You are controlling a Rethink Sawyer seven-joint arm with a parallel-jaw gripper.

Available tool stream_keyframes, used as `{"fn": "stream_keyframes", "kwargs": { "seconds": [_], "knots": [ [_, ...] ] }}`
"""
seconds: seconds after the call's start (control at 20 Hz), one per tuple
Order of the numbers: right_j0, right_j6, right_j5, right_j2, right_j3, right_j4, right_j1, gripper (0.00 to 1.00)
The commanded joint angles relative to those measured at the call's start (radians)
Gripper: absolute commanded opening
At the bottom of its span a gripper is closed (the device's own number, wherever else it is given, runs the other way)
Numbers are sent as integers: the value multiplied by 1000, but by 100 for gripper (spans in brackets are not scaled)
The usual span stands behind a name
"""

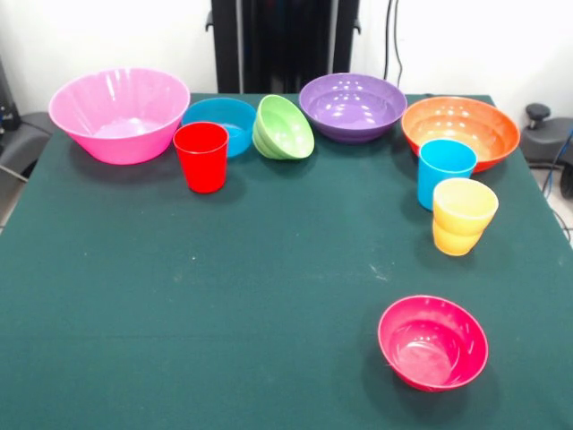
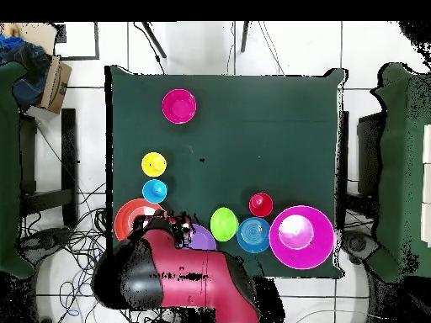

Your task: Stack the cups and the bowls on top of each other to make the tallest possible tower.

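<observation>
- The pink bowl [image 1: 119, 113] is my widest piece and the natural base; it sits at the table's back edge, so nudging it could tip it off.
- The orange bowl [image 1: 461, 130] and purple bowl [image 1: 353, 106] sit along the same row, the arm [image 2: 181, 277] overhanging them from above.
- The green bowl [image 1: 285, 127] leans tilted against the blue bowl [image 1: 221, 121]; it may roll.
- The magenta bowl [image 1: 433, 341] stands alone.
- The red cup [image 1: 201, 156], blue cup [image 1: 445, 170] and yellow cup [image 1: 464, 215] topple easily.
- I cannot tell the claw's state.
</observation>
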Motion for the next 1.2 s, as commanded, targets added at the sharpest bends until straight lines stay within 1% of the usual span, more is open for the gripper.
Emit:
{"fn": "stream_keyframes", "kwargs": {
  "seconds": [0.05, 0.25, 0.4, 0.55, 0.75, 1.2],
  "knots": [
    [-76, -84, 196, 97, 16, 23, -20, 100],
    [-81, -77, 208, 104, 8, 4, -24, 100],
    [-83, -71, 223, 107, -9, -25, -22, 100],
    [-98, -99, 205, 121, -21, -50, -18, 100],
    [-112, -109, 213, 137, -36, -63, -2, 100],
    [-157, -102, 157, 162, 1, -87, 23, 100]
  ]
}}
